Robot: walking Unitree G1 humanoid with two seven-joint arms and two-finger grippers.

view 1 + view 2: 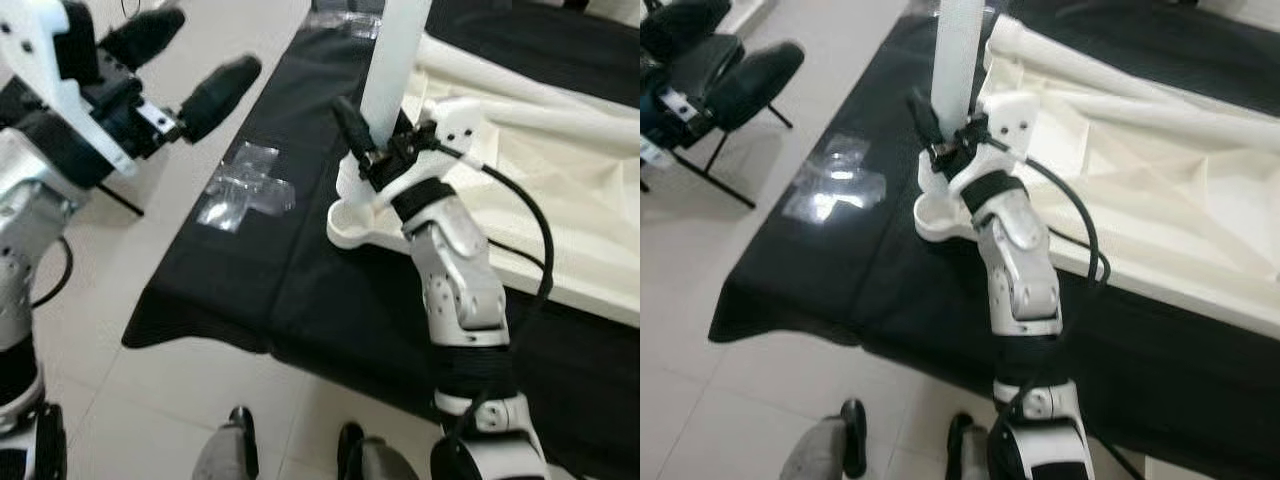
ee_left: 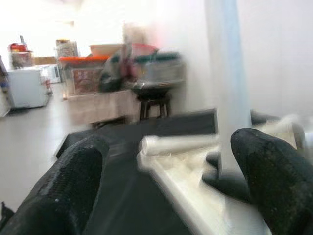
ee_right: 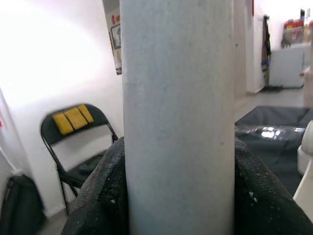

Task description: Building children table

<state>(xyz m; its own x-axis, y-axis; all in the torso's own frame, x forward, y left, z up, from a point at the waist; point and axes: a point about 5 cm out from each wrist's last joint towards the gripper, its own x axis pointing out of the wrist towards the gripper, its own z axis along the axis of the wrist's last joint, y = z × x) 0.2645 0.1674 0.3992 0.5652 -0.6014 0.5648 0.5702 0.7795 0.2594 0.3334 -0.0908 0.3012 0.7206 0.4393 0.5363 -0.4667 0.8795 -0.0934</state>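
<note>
The white plastic table leg (image 1: 392, 65), a round post, stands upright at the near corner of the upturned cream children's table top (image 1: 1160, 190), with the right gripper (image 1: 378, 150) clamped around its base, black fingers on either side. The left gripper (image 1: 195, 72), fingers spread wide and holding nothing, hovers apart over pale tiled floor (image 1: 150, 390). The top lies on a black cloth (image 1: 300, 280) with shiny clear tape (image 1: 245, 190) stuck on it.

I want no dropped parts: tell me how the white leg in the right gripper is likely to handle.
The leg looks like a stiff, smooth round tube, so it may slip or twist between the right gripper's fingers. It stands tall above a low grip, so it could lever sideways. Released before it is seated in the tabletop, it would probably topple and roll.
</note>
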